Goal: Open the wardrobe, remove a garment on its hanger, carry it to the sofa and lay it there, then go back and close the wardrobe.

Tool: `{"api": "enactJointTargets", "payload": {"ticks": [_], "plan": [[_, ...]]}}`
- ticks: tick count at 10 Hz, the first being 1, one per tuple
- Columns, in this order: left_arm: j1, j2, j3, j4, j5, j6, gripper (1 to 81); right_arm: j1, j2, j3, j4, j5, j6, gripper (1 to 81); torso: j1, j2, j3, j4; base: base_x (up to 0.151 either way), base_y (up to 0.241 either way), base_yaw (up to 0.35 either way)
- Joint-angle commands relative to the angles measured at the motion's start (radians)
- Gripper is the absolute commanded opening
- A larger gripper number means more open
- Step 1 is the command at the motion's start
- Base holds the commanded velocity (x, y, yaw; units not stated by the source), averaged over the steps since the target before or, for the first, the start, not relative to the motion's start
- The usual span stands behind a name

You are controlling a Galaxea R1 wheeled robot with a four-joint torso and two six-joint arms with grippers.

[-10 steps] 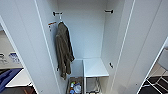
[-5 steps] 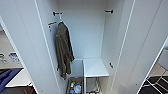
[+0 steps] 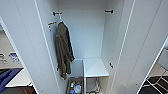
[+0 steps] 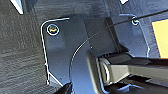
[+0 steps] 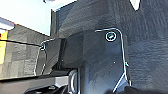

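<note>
The wardrobe (image 3: 85, 37) stands right in front of me with both slim white doors swung open, the left door (image 3: 25, 50) and the right door (image 3: 142, 45) framing its plain white inside. An olive-brown jacket (image 3: 63, 52) hangs on a thin white hanger (image 3: 60, 19) from the black hook (image 3: 57, 13) on the left wall. The black hook (image 3: 109, 11) on the right wall is bare. Both wrist views look down on dark carpet (image 4: 20, 50) (image 5: 145, 37) past the robot's own dark plate.
Low inside the wardrobe is a white shelf (image 3: 95, 67), with a box of small coloured items (image 3: 74, 87) on the floor beside it. A blue shape (image 3: 7, 77) lies at the lower left edge. White chair legs (image 3: 155, 82) show at the lower right.
</note>
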Motion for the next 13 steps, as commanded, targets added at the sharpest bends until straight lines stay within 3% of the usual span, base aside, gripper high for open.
{"api": "enactJointTargets", "payload": {"ticks": [1, 3, 5, 8, 10, 12, 13], "plan": [[-0.096, -0.369, 0.35, -0.019, -0.032, -0.008, 81.1, 0.108, -0.125, 0.02, 0.011, -0.01, 0.094, 81.1, 0.0, 0.0, 0.0, 0.0, 0.0, 0.0, 0.0], [-0.115, -0.479, 0.433, -0.027, -0.098, -0.041, 81.1, 0.154, -0.188, 0.023, 0.01, -0.001, 0.154, 81.1, 0.0, 0.0, 0.0, 0.0, 0.0, 0.0, 0.0], [-0.136, -0.581, 0.47, -0.025, -0.138, -0.16, 81.1, 0.21, -0.239, 0.018, 0.011, 0.005, 0.224, 81.1, 0.0, 0.0, 0.0, 0.0, 0.0, 0.0, 0.0], [-0.15, -0.71, 0.439, -0.025, -0.281, -0.462, 81.1, 0.309, -0.267, -0.07, 0.011, 0.007, 0.35, 81.1, 0.0, 0.0, 0.0, 0.0, 0.0, 0.0, 0.0], [-0.188, -0.73, 0.346, -0.024, -0.301, -0.642, 81.1, 0.388, -0.27, -0.129, 0.011, 0.007, 0.445, 81.1, 0.0, 0.0, 0.0, 0.0, 0.0, 0.0, 0.0], [-0.262, -0.736, 0.264, -0.015, -0.296, -0.75, 81.1, 0.461, -0.277, -0.176, 0.011, 0.002, 0.503, 81.1, 0.0, 0.0, 0.0, 0.0, 0.0, 0.0, 0.0], [-0.299, -0.755, 0.258, -0.013, -0.295, -0.79, 81.1, 0.496, -0.288, -0.201, 0.011, 0.001, 0.561, 81.1, 0.0, 0.0, 0.0, 0.0, 0.0, 0.0, 0.0]]}}
